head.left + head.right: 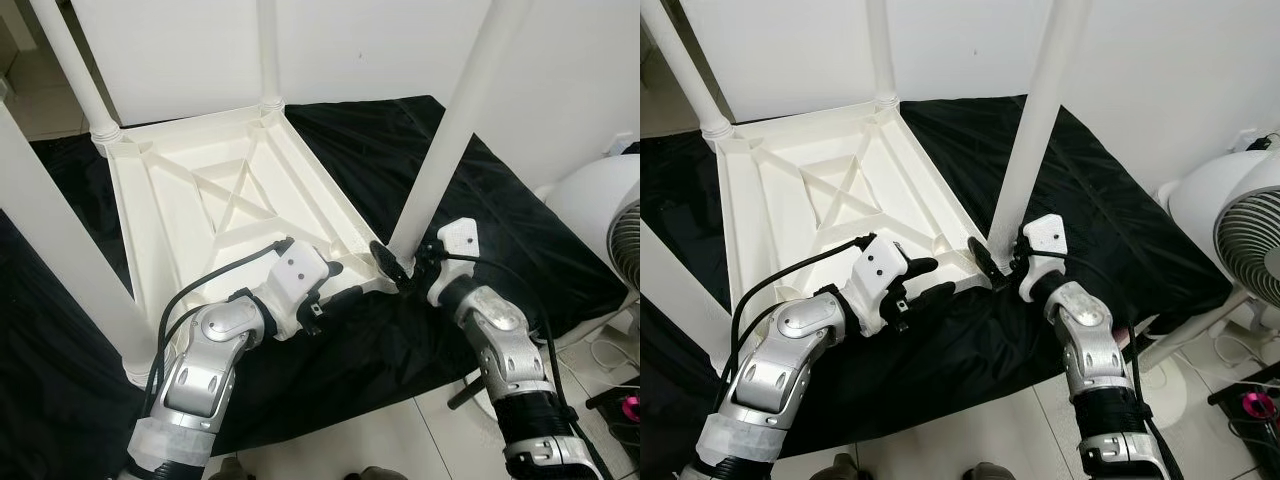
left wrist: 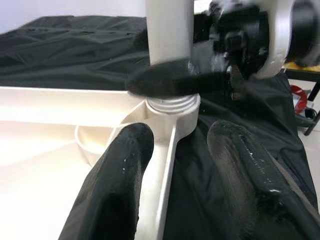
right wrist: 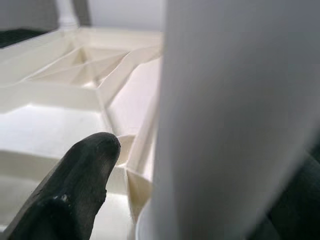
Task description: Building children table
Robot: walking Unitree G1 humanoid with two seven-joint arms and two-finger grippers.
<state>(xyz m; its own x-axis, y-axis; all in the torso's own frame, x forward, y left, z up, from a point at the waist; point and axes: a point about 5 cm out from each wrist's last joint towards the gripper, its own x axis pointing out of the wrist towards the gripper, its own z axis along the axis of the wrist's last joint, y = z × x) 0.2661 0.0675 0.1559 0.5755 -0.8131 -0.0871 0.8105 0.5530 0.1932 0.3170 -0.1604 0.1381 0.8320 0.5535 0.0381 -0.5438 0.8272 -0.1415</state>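
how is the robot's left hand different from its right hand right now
The right hand is open around the base of the near white table leg, while the left hand holds nothing, its fingers open.
The right hand is at the leg's socket; the left hand lies over the tabletop edge beside that corner.
Both have black fingers and work over the black cloth.

Left end effector [image 1: 345, 292] open; right end effector [image 1: 398, 266] open.
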